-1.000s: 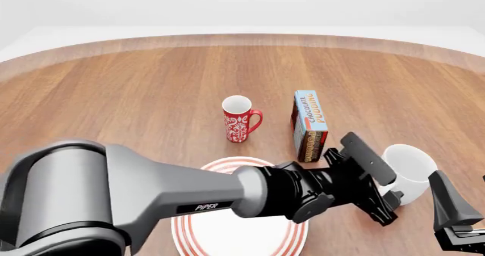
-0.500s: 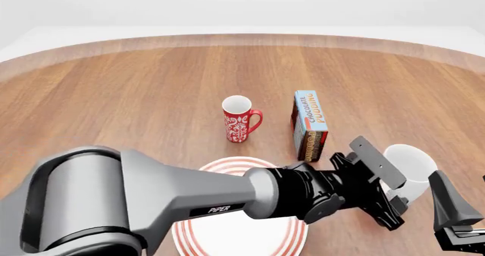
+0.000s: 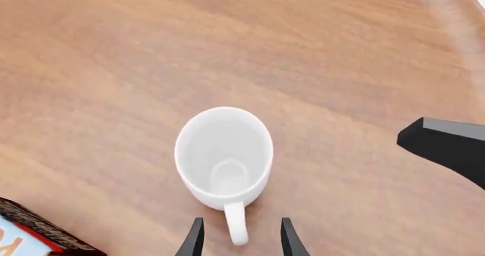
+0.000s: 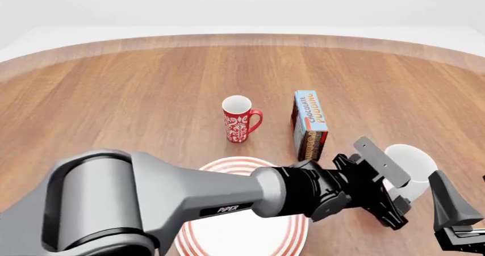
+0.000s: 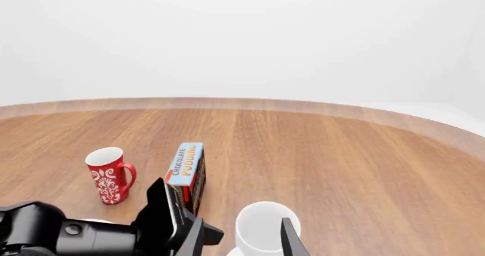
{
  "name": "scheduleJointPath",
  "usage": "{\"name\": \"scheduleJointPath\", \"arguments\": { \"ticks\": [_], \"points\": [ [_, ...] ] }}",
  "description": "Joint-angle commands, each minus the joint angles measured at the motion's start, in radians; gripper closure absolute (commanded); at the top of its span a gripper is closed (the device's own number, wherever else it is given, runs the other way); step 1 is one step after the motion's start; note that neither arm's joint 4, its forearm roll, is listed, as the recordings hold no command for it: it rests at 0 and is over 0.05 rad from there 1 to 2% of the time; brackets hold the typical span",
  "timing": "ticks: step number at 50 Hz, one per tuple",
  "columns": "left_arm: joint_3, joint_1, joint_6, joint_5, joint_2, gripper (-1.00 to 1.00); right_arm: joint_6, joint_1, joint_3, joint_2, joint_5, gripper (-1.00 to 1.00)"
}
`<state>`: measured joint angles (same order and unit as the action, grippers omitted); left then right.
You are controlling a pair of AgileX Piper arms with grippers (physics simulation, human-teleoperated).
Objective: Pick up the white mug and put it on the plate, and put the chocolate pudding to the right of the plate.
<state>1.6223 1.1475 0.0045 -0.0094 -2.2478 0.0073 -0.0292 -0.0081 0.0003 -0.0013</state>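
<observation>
Warm brown wood-grain table (image 4: 136, 91) fills the front view under a pale wall. My left gripper (image 4: 394, 196) reaches across the lower right of that frame, its fingers (image 3: 194, 242) parted on either side of the loop handle of the plain glossy white ceramic mug (image 4: 412, 168), not closed on it; in my left wrist view the mug (image 3: 224, 156) stands upright, mouth open to me. My right gripper (image 5: 241, 242) sits at the lower right corner, fingers spread with nothing between them. Lower centre lies the large round white plate with red rings (image 4: 227, 166), mostly under my left arm. Just above it stands the light-blue chocolate pudding carton (image 4: 309, 125), upright, with the slim red floral-patterned mug (image 4: 239, 118) to its left.
</observation>
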Motion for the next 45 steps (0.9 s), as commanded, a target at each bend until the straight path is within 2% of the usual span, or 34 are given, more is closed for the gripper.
{"name": "scheduleJointPath", "arguments": {
  "ticks": [1, 15, 45],
  "points": [
    [0.024, 0.001, -0.022, 0.022, -0.012, -1.00, 0.000, 0.000, 0.000, 0.000, 0.000, -1.00],
    [0.047, 0.000, -0.065, 0.034, -0.028, -1.00, 0.000, 0.000, 0.000, 0.000, 0.000, -1.00],
    [0.100, -0.005, -0.097, 0.077, -0.080, -1.00, 0.000, 0.000, 0.000, 0.000, 0.000, -1.00]
  ]
}}
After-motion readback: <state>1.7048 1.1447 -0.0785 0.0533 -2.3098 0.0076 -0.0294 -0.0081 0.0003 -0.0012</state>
